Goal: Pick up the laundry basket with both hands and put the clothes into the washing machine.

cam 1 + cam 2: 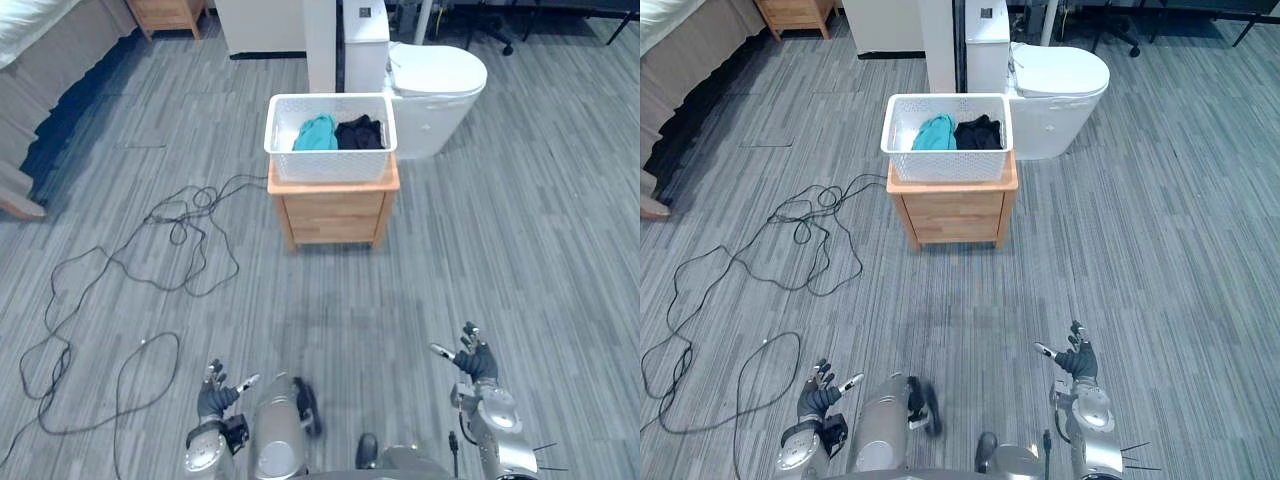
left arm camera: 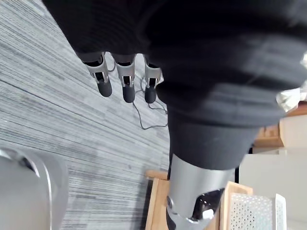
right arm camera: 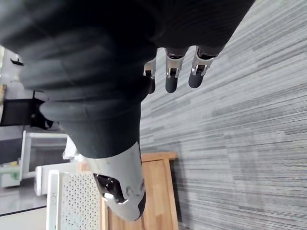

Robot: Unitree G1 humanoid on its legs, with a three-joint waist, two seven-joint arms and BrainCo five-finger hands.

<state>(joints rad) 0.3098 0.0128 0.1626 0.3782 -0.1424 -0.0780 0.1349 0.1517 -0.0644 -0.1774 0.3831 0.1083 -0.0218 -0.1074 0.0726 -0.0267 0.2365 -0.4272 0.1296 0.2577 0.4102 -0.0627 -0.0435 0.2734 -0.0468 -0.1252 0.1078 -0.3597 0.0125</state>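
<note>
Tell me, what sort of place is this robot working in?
Probably a home-style room, perhaps a staged one: a white perforated plastic laundry basket of clothes sits on a small wooden cabinet, a white round-lidded toilet stands behind it, and a grey-skirted bed shows far left.

Setting: staged home interior, bedroom and bathroom fittings sharing one open room.
Evidence: bed [image 1: 60, 60] at far left; white toilet [image 1: 436, 80] far, right of centre; laundry basket [image 1: 330, 165] of clothes [image 1: 316, 133] on a low wooden cabinet [image 1: 333, 212]; grey plank floor [image 1: 510, 250]; office chair base [image 1: 497, 40] beyond.
</note>
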